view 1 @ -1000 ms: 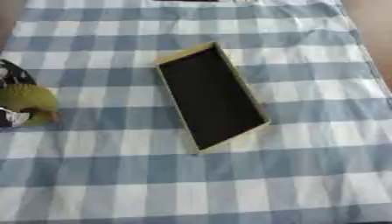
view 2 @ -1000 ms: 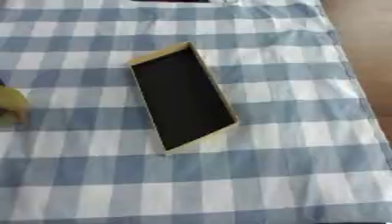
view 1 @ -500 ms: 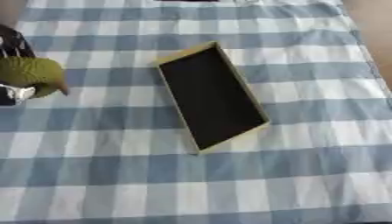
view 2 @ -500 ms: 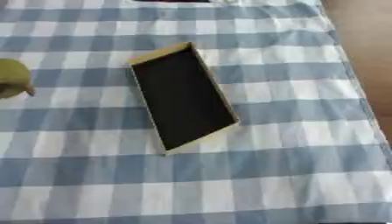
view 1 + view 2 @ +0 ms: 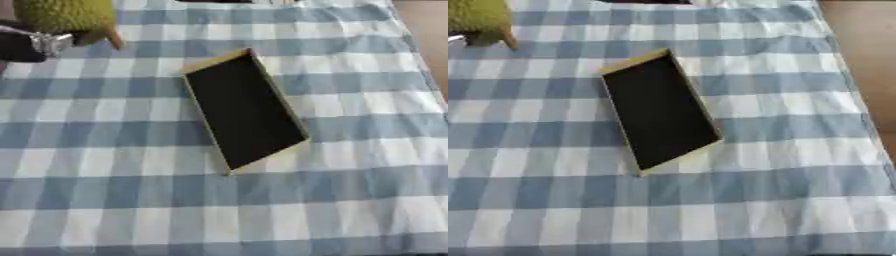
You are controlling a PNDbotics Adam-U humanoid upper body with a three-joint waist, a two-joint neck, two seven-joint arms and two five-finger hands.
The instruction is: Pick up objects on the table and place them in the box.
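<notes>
covering the table in the left eye view, a blue and white checked cloth (image 5: 350,210) carries a shallow black box (image 5: 243,109), long axis running from upper left to lower right. at upper left, the left hand (image 5: 31,45) meets an olive-green object (image 5: 66,17); finger state cannot be told. right eye view: brown floor (image 5: 868,50) at right.

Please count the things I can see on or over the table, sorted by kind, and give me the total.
Box, black inside with a tan rim, nothing in it: 1
Olive-green fuzzy object, carried by the left hand at the upper left: 1
Blue and white checked tablecloth: 1
Total: 3
The right hand does not show.
</notes>
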